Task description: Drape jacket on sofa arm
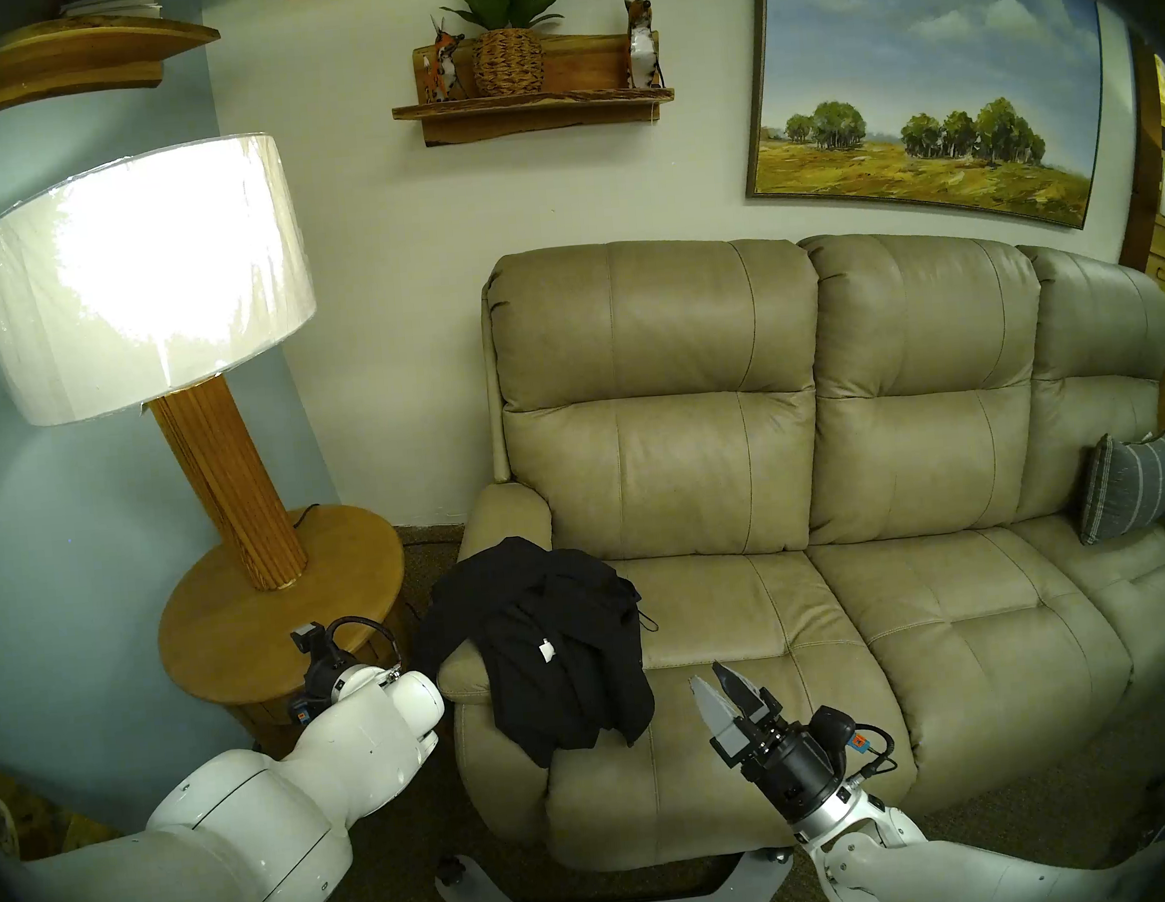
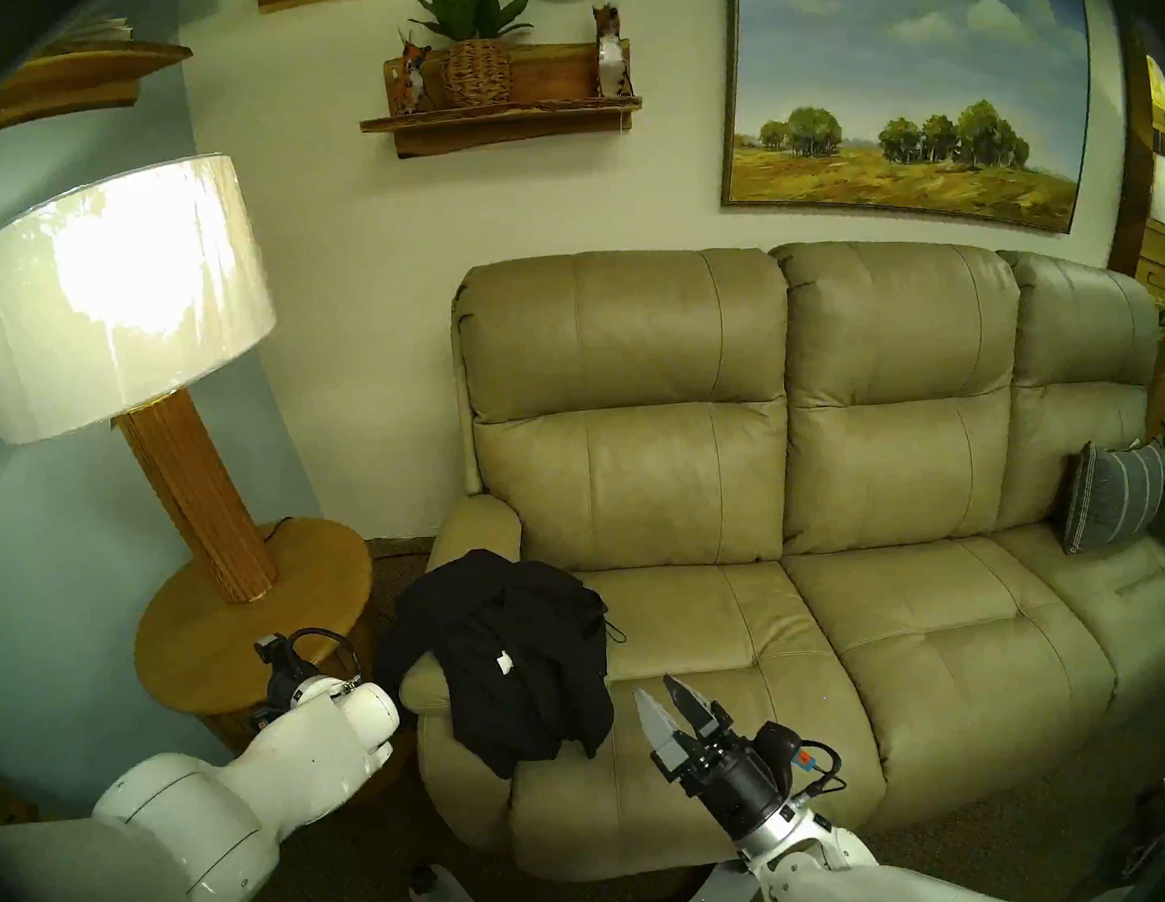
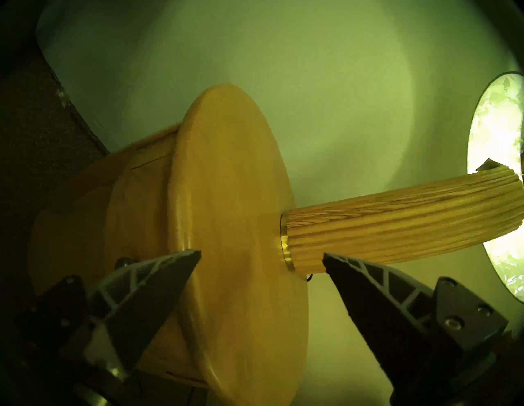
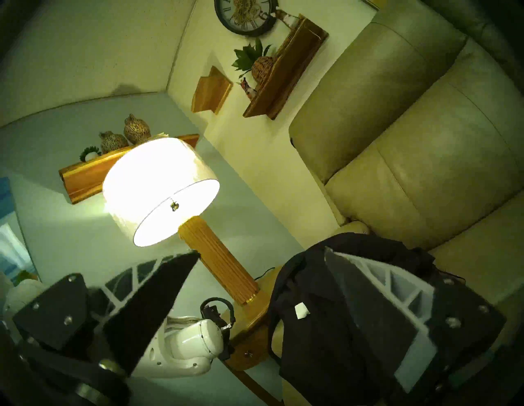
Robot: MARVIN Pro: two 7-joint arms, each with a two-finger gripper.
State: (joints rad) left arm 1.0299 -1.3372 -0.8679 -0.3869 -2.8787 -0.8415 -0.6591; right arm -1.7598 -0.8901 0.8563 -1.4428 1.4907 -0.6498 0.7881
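The black jacket (image 1: 546, 644) lies draped over the beige leather sofa arm (image 1: 505, 515), hanging down its front and both sides, with its white label facing up. It shows the same way in the other head view (image 2: 513, 661). My right gripper (image 1: 710, 678) is open and empty, in front of the first seat and just right of the jacket, not touching it. In the right wrist view (image 4: 261, 251) the jacket (image 4: 326, 326) is close behind one finger. My left gripper (image 3: 261, 253) is open and empty, pointing at the round table. In the head views my wrist hides its fingers.
A round wooden table (image 1: 279, 603) carrying a lit lamp (image 1: 135, 280) stands left of the sofa arm, close to my left wrist. A grey striped pillow (image 1: 1125, 494) leans at the sofa's far end. Dark carpet lies in front of the sofa.
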